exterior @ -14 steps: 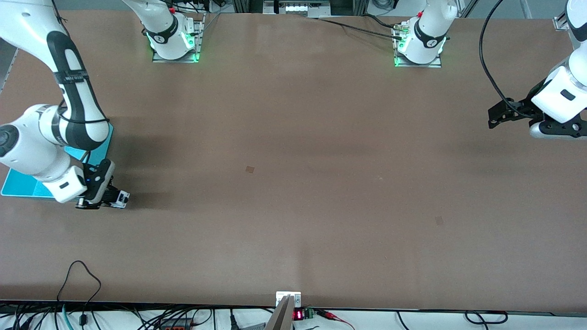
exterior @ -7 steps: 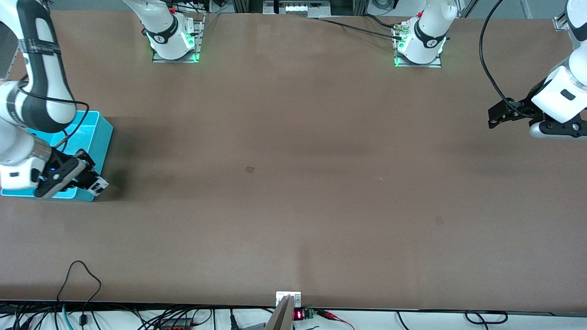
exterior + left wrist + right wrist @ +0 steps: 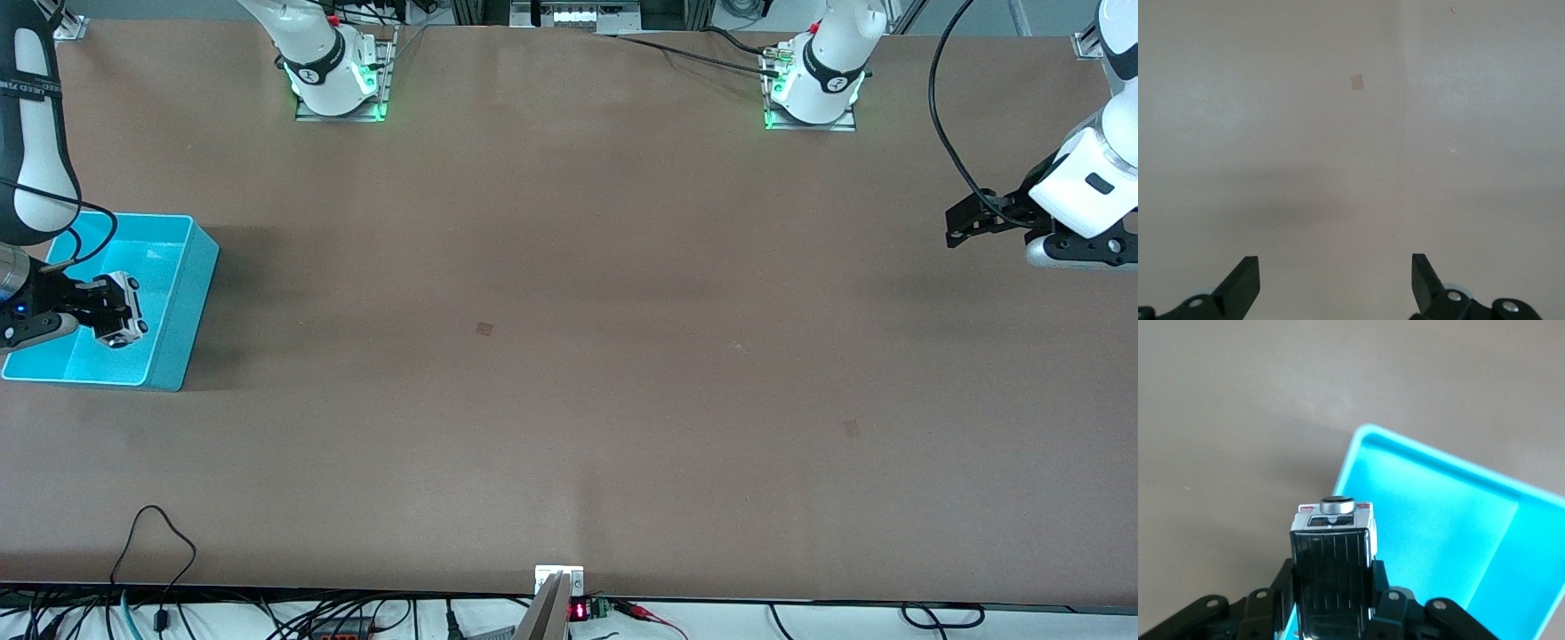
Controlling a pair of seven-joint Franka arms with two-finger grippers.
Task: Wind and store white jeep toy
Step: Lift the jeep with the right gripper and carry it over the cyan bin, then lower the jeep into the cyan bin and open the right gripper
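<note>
My right gripper [image 3: 100, 309] is shut on the white jeep toy [image 3: 120, 310] and holds it over the open cyan bin [image 3: 182, 311] at the right arm's end of the table. In the right wrist view the jeep [image 3: 1332, 577] shows its black ribbed roof clamped between both fingers, with the bin's inside [image 3: 1438, 533] under and past it. My left gripper [image 3: 958, 227] is open and empty, up over bare table at the left arm's end; its two black fingertips [image 3: 1243, 283] stand wide apart in the left wrist view.
The brown table [image 3: 569, 356] carries only small tape marks [image 3: 484, 329]. Both arm bases [image 3: 338, 80] stand at the edge farthest from the front camera. Cables [image 3: 160, 551] trail along the edge nearest to that camera.
My right gripper has carried the jeep from over the table beside the bin's near corner to over the bin's inside. The left arm has not moved.
</note>
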